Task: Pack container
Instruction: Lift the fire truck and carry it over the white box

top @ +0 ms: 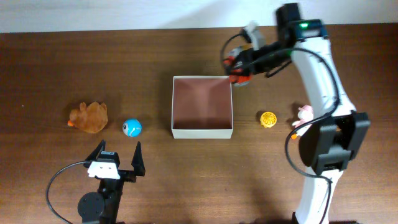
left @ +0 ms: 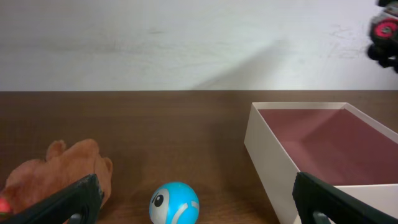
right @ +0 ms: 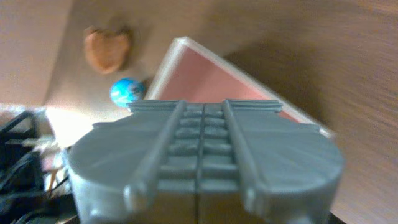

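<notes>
The container point(top: 203, 130) is a square cream-white box with a pinkish-brown inside, at the table's middle. It also shows in the left wrist view point(left: 267, 152) and the right wrist view point(right: 208, 84). My right gripper point(top: 237, 67) is shut on a grey toy with red parts point(top: 239, 77), held above the container's back right corner. The toy's grey body point(right: 205, 155) fills the right wrist view and hides the fingers. My left gripper point(top: 118, 155) is open and empty near the front edge, just in front of a blue ball point(top: 131, 127) point(left: 174, 203).
A brown plush animal point(top: 88, 117) point(left: 56, 174) lies left of the blue ball. A yellow toy point(top: 268, 119) and a pink toy point(top: 304, 113) lie right of the container, well behind the right arm's base.
</notes>
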`<move>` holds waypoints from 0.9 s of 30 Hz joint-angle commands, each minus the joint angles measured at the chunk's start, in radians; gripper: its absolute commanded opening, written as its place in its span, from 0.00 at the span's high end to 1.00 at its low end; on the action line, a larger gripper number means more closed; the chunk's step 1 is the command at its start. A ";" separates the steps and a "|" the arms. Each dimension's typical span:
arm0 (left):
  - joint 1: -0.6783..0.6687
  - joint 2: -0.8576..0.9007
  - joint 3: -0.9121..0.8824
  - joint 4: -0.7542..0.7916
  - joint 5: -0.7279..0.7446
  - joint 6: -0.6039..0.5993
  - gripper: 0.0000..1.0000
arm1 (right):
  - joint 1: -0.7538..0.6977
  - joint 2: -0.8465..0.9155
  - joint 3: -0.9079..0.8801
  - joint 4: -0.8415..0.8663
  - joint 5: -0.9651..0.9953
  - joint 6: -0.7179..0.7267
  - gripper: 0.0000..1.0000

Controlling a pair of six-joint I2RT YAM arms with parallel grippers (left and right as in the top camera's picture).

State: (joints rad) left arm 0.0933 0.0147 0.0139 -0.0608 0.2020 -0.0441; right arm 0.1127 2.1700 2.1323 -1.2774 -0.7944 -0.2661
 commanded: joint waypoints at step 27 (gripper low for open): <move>0.007 -0.010 -0.005 -0.002 -0.007 0.015 0.00 | 0.489 0.115 0.012 0.262 0.791 0.677 0.46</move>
State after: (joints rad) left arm 0.0933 0.0147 0.0139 -0.0605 0.2020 -0.0441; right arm 0.6029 2.2452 2.1319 -1.0309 -0.0410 0.3817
